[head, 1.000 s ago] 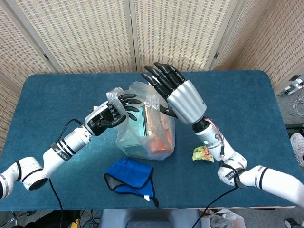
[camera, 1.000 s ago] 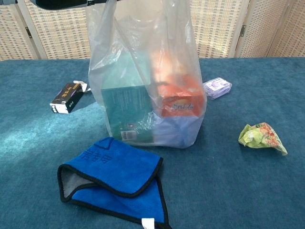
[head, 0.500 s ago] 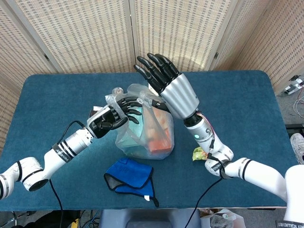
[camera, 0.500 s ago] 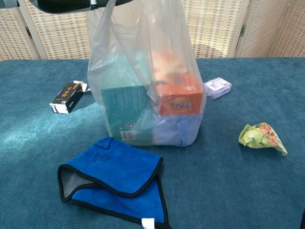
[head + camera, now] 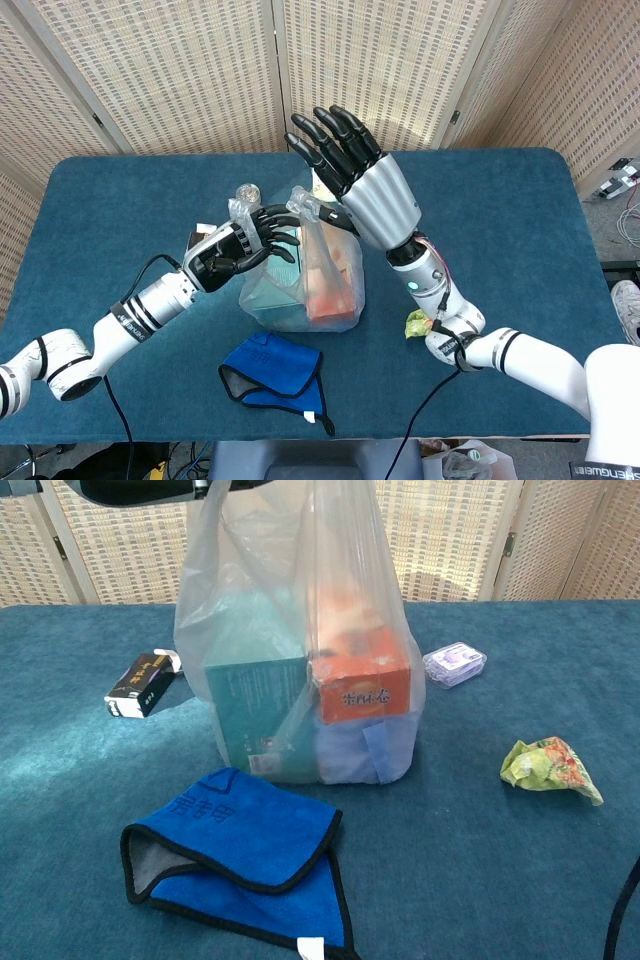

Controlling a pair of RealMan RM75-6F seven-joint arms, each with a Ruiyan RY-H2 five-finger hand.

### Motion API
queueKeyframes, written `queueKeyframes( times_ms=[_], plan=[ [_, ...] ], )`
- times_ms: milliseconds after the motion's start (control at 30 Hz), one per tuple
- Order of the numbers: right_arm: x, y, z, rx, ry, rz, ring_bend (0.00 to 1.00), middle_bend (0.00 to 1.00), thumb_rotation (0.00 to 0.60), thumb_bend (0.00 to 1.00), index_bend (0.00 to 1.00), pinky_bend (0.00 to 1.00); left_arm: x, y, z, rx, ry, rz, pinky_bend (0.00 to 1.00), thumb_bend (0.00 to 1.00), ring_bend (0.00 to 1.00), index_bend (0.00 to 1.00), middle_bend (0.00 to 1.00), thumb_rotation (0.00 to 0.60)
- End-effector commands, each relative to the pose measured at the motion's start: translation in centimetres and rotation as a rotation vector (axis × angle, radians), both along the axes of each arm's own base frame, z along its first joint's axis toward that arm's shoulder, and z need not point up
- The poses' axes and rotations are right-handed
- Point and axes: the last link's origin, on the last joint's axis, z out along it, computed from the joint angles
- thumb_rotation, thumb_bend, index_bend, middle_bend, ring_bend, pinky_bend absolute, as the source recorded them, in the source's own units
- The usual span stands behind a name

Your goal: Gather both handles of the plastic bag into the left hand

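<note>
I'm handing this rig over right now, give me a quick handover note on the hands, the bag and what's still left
Left hand: fingers part open and through the left handle of the plastic bag, the handle looped round the hand.
Right hand: raised above the bag, fingers spread; the second handle sits bunched just under its palm, and whether it pinches it cannot be told.
Bag: upright on the table, boxes inside, pulled taut at the top.
Done: one handle on the left hand.
Left: bring the second handle across into the left hand and close on both.
</note>
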Motion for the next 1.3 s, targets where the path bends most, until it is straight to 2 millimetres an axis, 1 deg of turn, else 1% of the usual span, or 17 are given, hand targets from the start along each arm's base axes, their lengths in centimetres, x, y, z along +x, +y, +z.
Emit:
queueKeyframes(
  times_ms=[33, 167, 333, 400, 567, 733, 967, 1300],
  plan=[
    [0.2, -0.1, 0.1, 0.005, -0.019, -0.001, 0.06, 0.09, 0.600, 0.16, 0.00, 0.14, 0.0, -0.1, 0.2, -0.007, -0.010, -0.009, 0.32, 0.38, 0.26, 0.17, 0.20, 0.593],
    [0.6, -0.3, 0.2, 0.008, -0.029, -0.003, 0.06, 0.09, 0.600, 0.16, 0.00, 0.14, 0.1, -0.3, 0.2, -0.027, -0.021, -0.025, 0.32, 0.37, 0.26, 0.17, 0.20, 0.582],
    [1.3, -0.2, 0.1, 0.024, -0.044, 0.002, 0.06, 0.09, 0.600, 0.14, 0.00, 0.14, 0.7, -0.6, 0.0, -0.063, -0.037, -0.057, 0.32, 0.37, 0.26, 0.17, 0.20, 0.537],
    [1.5, -0.1, 0.0, 0.031, -0.049, 0.005, 0.06, 0.09, 0.600, 0.14, 0.00, 0.14, 0.9, -0.5, 0.0, -0.060, -0.035, -0.072, 0.32, 0.37, 0.26, 0.17, 0.21, 0.512],
    [1.6, 0.2, 0.1, 0.045, -0.045, 0.007, 0.05, 0.09, 0.600, 0.12, 0.00, 0.14, 1.3, -0.1, 0.0, -0.047, -0.034, -0.082, 0.32, 0.37, 0.26, 0.17, 0.21, 0.494],
    [1.7, 0.4, 0.2, 0.056, -0.051, 0.004, 0.05, 0.09, 0.600, 0.11, 0.00, 0.14, 1.4, 0.1, -0.2, -0.051, -0.037, -0.076, 0.32, 0.37, 0.26, 0.17, 0.21, 0.422],
    [1.9, 0.5, 0.2, 0.060, -0.045, 0.003, 0.05, 0.09, 0.600, 0.10, 0.00, 0.14, 1.8, 0.3, -0.7, -0.061, -0.032, -0.083, 0.32, 0.37, 0.26, 0.17, 0.21, 0.371],
    [2.7, 0.4, 0.3, 0.072, -0.051, 0.007, 0.05, 0.09, 0.600, 0.10, 0.00, 0.14, 2.7, 0.0, -1.1, -0.088, -0.039, -0.119, 0.32, 0.37, 0.26, 0.19, 0.21, 0.351]
  ],
)
